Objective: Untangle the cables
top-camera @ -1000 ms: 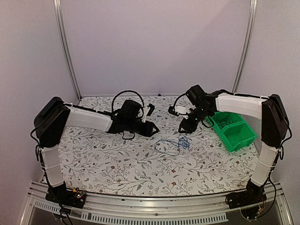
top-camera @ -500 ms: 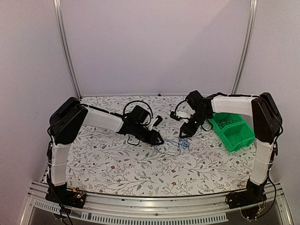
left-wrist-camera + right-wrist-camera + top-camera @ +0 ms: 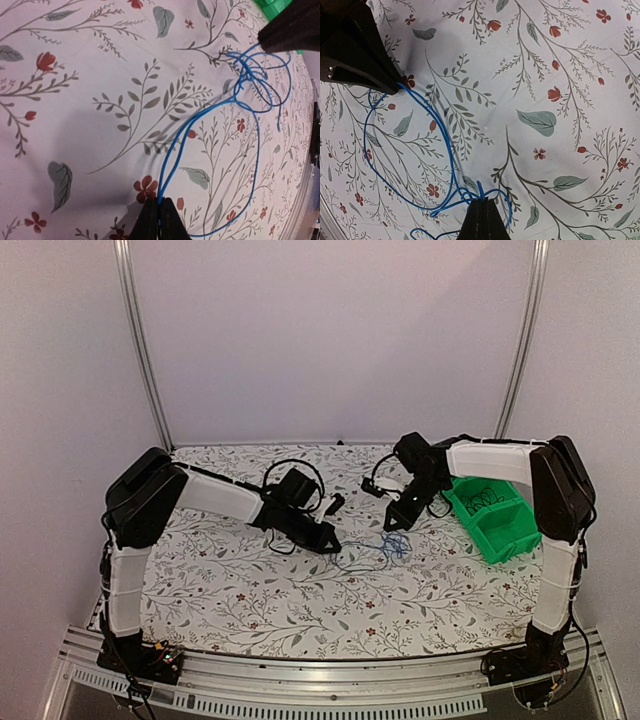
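A thin blue cable (image 3: 375, 552) lies in loose loops on the floral tablecloth, with a small tangle (image 3: 247, 75) at its right end. My left gripper (image 3: 333, 544) is down at the left end of the loops. In the left wrist view my left gripper (image 3: 159, 201) is shut on two blue strands. My right gripper (image 3: 392, 527) is shut on the tangle, and the right wrist view shows the right gripper (image 3: 483, 201) pinching it. The blue cable (image 3: 451, 170) runs between the two grippers. Dark cables (image 3: 485, 497) lie in the green bin.
A green two-compartment bin (image 3: 512, 532) stands at the right side of the table, close behind the right gripper. Thick black cable loops (image 3: 290, 468) hang on the left arm's wrist. Metal frame posts (image 3: 140, 340) rise at the back corners.
The left arm has reached right and down to the blue cable. The right gripper has dropped onto the tangle. Both grippers were open and have shut on the cable.
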Robot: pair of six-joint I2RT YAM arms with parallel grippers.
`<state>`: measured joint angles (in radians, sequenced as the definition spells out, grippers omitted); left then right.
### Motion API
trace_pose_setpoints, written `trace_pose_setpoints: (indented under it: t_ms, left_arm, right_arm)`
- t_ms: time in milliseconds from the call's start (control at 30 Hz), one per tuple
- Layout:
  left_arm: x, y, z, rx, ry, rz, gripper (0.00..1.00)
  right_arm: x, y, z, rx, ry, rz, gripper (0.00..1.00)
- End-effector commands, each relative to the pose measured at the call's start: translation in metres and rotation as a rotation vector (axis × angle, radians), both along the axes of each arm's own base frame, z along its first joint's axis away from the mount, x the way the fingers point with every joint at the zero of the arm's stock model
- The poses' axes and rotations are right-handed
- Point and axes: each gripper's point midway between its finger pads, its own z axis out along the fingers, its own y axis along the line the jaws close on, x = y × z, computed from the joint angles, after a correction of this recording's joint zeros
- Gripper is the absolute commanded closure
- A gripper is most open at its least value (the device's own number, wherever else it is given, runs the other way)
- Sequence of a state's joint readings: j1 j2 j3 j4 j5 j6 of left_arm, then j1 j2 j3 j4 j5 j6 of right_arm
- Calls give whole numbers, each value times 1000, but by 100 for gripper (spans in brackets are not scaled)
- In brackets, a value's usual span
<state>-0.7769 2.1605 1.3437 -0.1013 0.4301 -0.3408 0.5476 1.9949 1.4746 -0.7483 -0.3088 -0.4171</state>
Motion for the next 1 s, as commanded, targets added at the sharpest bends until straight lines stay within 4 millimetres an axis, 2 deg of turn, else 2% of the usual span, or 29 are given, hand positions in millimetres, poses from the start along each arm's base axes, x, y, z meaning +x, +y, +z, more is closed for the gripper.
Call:
trace_pose_setpoints:
  t_ms: [0, 100, 167, 267, 367, 433, 533, 667, 800, 900, 967]
  left_arm:
    - [-4, 38, 9, 103, -38, 79, 100]
    - [-2, 80, 20, 160, -48, 182, 100]
    - [1, 116, 23, 187, -27, 276, 100]
    - [4, 175, 33, 236, -11, 442, 100]
    - [6, 238, 55, 293, -26, 626, 100]
    - [11, 274, 82, 315, -90, 743, 100]
    - [16, 315, 127, 313, -192, 876, 100]
    - [19, 347, 179, 339, -309, 962, 100]
    - [16, 384, 227, 441, -417, 1044, 100]
    - [9, 415, 280, 485, -522, 1119, 100]
    - [0, 432, 323, 494, -603, 1168, 100]
  right_arm:
    - [42, -26, 43, 12, -123, -76, 100]
    - [78, -57, 82, 46, -225, -166, 100]
    - [98, -80, 101, 60, -281, -230, 100]
    - [120, -114, 119, 50, -343, -318, 100]
    - [134, -137, 121, -3, -389, -369, 100]
    - [141, -145, 121, -34, -421, -379, 100]
    - [149, -150, 125, -53, -455, -386, 100]
    - [155, -151, 128, -60, -475, -390, 100]
    - [159, -154, 136, -61, -503, -412, 100]
    - [161, -161, 127, -103, -511, -429, 100]
    - [165, -170, 114, -162, -527, -439, 100]
